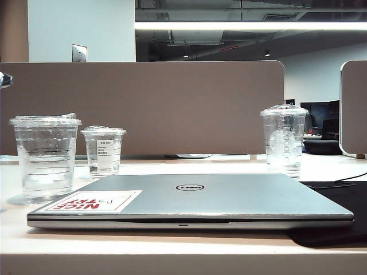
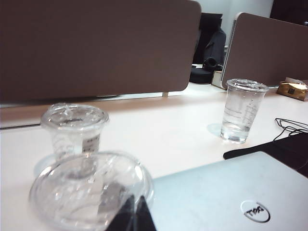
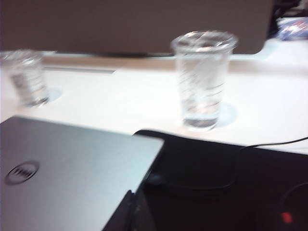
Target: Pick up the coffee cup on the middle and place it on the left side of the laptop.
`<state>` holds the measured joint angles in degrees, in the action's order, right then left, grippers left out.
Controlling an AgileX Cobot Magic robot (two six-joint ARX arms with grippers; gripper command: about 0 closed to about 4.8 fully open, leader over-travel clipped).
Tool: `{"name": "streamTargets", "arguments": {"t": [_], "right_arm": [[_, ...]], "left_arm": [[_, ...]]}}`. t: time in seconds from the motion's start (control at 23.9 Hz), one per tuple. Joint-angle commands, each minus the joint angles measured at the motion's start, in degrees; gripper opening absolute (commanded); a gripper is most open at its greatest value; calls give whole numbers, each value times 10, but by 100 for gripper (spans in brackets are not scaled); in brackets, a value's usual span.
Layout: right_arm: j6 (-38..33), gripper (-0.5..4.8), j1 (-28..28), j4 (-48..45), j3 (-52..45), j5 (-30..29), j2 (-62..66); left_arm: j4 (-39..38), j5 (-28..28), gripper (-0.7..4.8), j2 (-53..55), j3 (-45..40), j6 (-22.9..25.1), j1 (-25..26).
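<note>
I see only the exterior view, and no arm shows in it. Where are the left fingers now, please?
Observer: The left wrist view shows the left fingers nearly shut and empty, close above the cup that stands left of the laptop.
Operator: Thank you. And the right fingers?
Observer: The right wrist view shows the right fingers looking shut and holding nothing, over the laptop's edge beside a black mat.
</note>
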<state>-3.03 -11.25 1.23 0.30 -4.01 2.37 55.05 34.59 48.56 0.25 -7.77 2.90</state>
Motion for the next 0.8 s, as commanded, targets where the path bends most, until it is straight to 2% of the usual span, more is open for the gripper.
{"name": "streamTargets", "arguments": {"t": [0.04, 0.08, 0.13, 0.29, 0.34, 0.59, 0.8], "right_arm": [[0, -5, 27, -10, -2, 0, -15], [0, -5, 34, -10, -2, 0, -21], [0, -5, 36, -10, -2, 1, -24], [0, -5, 42, -9, -2, 0, -24], [0, -5, 47, -9, -2, 0, -24], [0, -5, 100, -10, -2, 0, -24], [0, -5, 165, -10, -2, 1, -24]], "left_arm": [[-189, -68, -5, -154, 2, -2, 0], [-261, -121, -6, -228, 2, -1, 0], [-307, -149, -5, -275, 2, 6, 0], [-462, -209, -6, -426, 3, 38, 0], [-533, -229, -6, -490, 3, 46, 0], [-569, -250, -6, -481, 9, 58, 0], [-569, -310, -6, -482, 9, 82, 0]]}}
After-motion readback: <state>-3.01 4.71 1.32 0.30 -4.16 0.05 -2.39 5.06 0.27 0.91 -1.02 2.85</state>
